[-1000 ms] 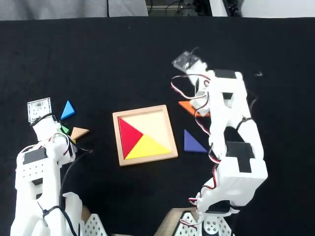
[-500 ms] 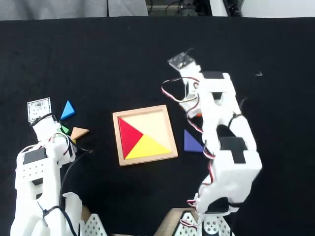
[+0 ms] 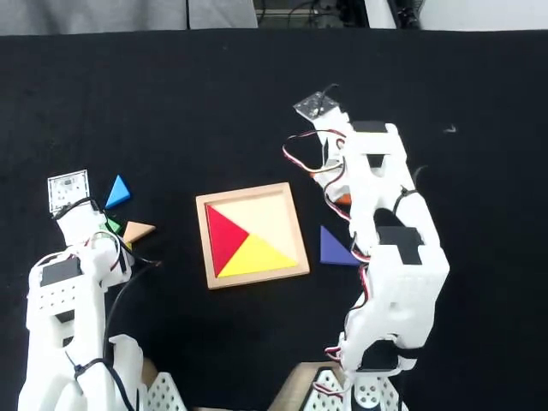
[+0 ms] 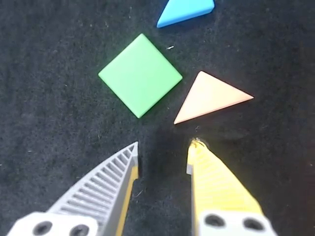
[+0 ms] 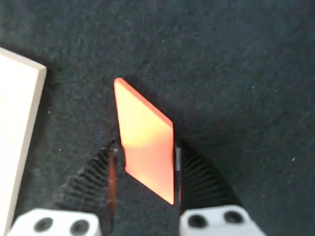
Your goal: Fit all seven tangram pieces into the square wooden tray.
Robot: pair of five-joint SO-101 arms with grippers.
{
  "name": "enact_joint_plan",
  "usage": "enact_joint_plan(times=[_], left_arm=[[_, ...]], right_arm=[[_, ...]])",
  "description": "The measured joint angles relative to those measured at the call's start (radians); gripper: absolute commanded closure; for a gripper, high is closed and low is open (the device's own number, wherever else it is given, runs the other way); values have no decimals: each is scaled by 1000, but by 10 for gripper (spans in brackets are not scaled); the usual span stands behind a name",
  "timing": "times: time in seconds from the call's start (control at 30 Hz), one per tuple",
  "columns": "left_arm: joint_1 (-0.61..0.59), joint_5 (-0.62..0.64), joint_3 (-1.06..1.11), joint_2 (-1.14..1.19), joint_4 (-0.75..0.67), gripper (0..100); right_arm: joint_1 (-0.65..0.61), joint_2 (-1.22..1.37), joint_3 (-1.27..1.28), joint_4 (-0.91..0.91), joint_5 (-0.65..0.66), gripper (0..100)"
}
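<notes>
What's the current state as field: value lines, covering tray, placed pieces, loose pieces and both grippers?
tray: square wooden tray, between the two arms
placed: red triangle, yellow triangle; remaining tray floor bare
loose by left arm: light blue triangle, green square, tan triangle
loose by right arm: dark blue triangle, flat on the black cloth
left gripper: open, over bare cloth, short of the green square and tan triangle
right gripper: shut on orange parallelogram; lifted or not, cannot tell
</notes>
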Motion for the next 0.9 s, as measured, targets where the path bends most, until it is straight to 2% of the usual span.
enact_joint_plan(times=[0.1,0.27,0.53,0.73,0.9], left_arm=[[0,0,0,0,0,832],[0,0,0,0,0,832],[0,0,0,0,0,832],[0,0,0,0,0,831],[0,0,0,0,0,831]], right_arm=[[0,-2,0,12,0,981],[-2,-114,2,135,-12,981],[-12,-393,2,325,-270,981],[-149,-471,2,548,-417,988],[-219,-592,121,522,-525,988]])
